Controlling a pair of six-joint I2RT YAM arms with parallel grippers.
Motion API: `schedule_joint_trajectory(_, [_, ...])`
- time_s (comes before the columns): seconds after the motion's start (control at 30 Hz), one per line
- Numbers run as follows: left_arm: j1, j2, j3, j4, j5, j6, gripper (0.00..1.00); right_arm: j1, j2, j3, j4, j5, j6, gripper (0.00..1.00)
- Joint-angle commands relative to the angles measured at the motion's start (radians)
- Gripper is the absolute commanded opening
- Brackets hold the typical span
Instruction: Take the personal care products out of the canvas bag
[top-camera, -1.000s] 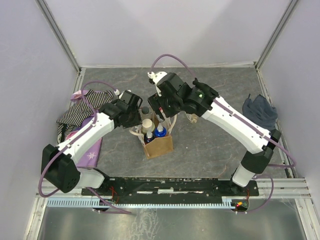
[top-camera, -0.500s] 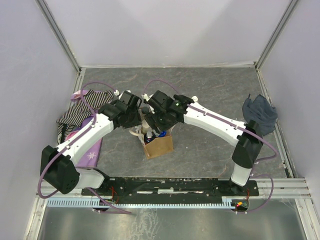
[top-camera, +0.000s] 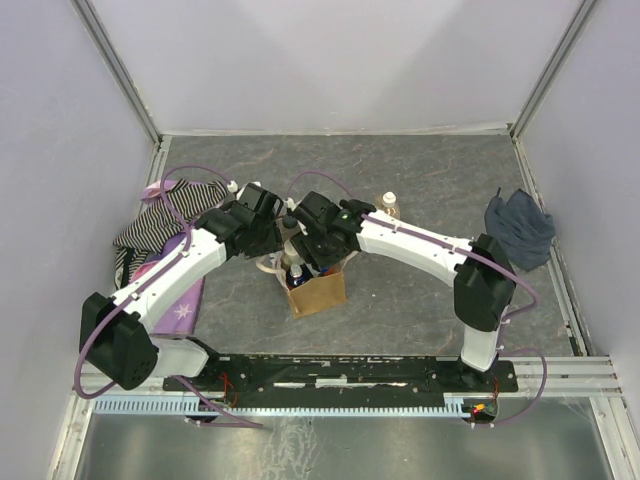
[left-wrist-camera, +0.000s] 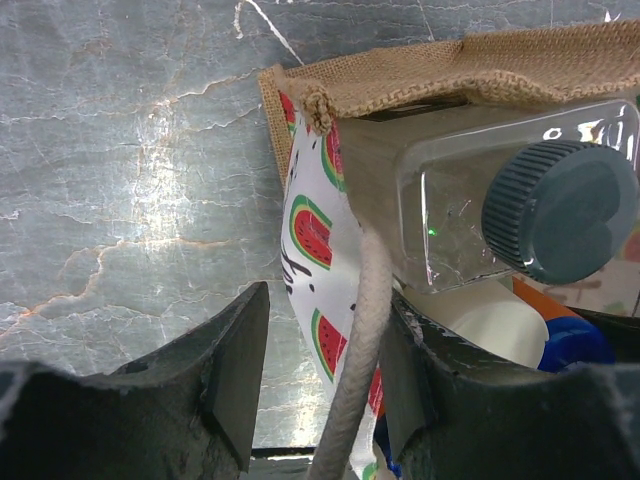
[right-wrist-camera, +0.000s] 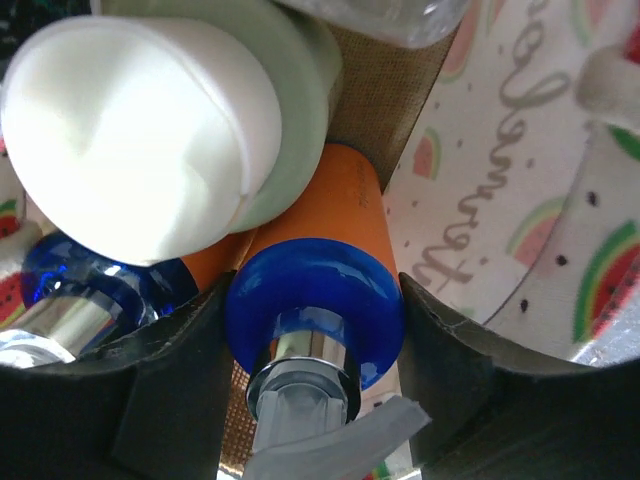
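Orange bottle with blue collar (right-wrist-camera: 315, 300), neck pointing at the wrist camera, stood between right gripper (right-wrist-camera: 310, 370) jaws, closing but grip unconfirmed; left gripper (left-wrist-camera: 315, 390) jaws straddled the cream rope handle (left-wrist-camera: 358, 340), half-open.

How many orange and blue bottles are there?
2, both in the canvas bag. The first bottle is between the right gripper's fingers; the second bottle is beside it, partly under the cream bottle. More may hide.

Even overhead light; glare streaks the table (left-wrist-camera: 130, 190) in the left wrist view; right wrist close-up soft-focused.
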Motion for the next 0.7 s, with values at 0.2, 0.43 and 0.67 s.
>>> schedule_joint_trajectory(0.2, [-0.005, -0.017, 0.004, 0.026, 0.049, -0.010, 0.54, 0.010, 0.000, 0.049, -0.013, 0.089, -0.036, 0.36])
schedule_joint_trajectory(0.43, [-0.005, -0.023, 0.004, 0.017, 0.040, -0.007, 0.54, 0.009, -0.138, 0.190, -0.061, 0.118, -0.055, 0.35])
schedule_joint_trajectory(0.67, [-0.005, -0.023, -0.002, 0.023, 0.054, -0.013, 0.54, 0.008, -0.236, 0.419, -0.165, 0.245, -0.114, 0.35])
